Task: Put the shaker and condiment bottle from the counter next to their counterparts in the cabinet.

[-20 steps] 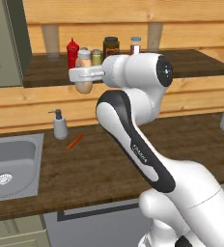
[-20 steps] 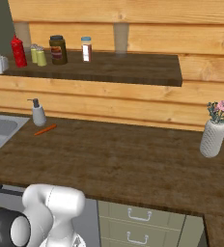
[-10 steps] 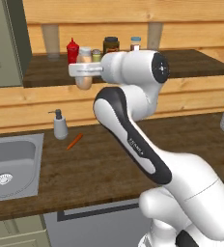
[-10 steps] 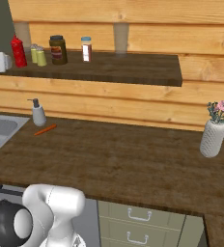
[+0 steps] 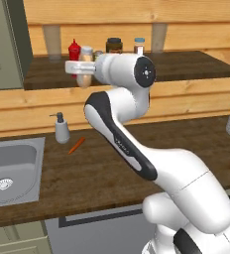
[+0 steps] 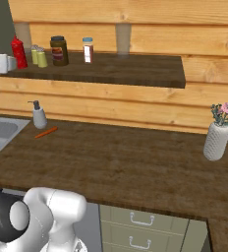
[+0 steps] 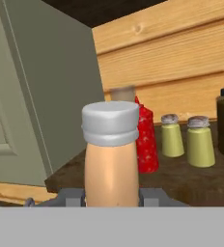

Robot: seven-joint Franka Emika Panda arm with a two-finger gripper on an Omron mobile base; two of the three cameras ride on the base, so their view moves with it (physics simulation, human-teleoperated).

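bare shelf lies open at 5 o'clock in the hand view; red bottle stands just right of the held one, two shakers 2 o'clock, door walls 9 o'clock.

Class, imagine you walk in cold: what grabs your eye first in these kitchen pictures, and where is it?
First, the white arm's gripper shut on the condiment bottle, raised at the cabinet shelf's left end. Just behind stands the red squeeze bottle, with two yellow shakers to its right.
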